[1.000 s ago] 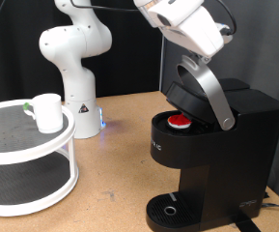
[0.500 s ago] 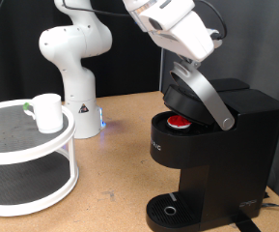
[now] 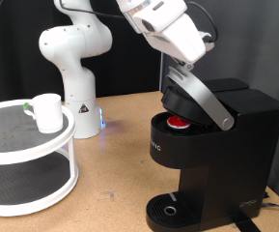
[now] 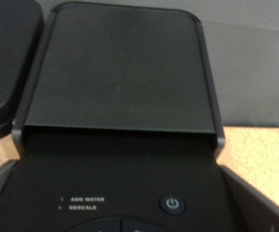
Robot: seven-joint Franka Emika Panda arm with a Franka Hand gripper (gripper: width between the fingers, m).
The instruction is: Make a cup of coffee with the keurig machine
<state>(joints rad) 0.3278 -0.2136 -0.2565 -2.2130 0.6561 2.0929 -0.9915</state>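
Observation:
The keurig machine [image 3: 231, 145] stands at the exterior view's right, its silver-grey lid handle [image 3: 205, 97] raised at a slant. A red-topped pod [image 3: 180, 122] sits in the open chamber, and the drip tray [image 3: 169, 210] below it holds nothing. My gripper [image 3: 184, 66] is at the upper end of the lid handle, touching it or very close; its fingers are hard to make out. The wrist view shows the keurig machine's black top [image 4: 129, 77] and power button [image 4: 172, 204], no fingers. The white cup [image 3: 48, 111] stands on a round shelf at the exterior view's left.
A white two-tier round shelf [image 3: 23, 145] takes up the exterior view's lower left. The white arm base [image 3: 76, 58] stands behind it, with a blue light near its foot. Brown tabletop lies between the shelf and the machine.
My hand has moved down and toward the exterior view's left, and the lid handle has tilted lower over the chamber. The cup has stayed put.

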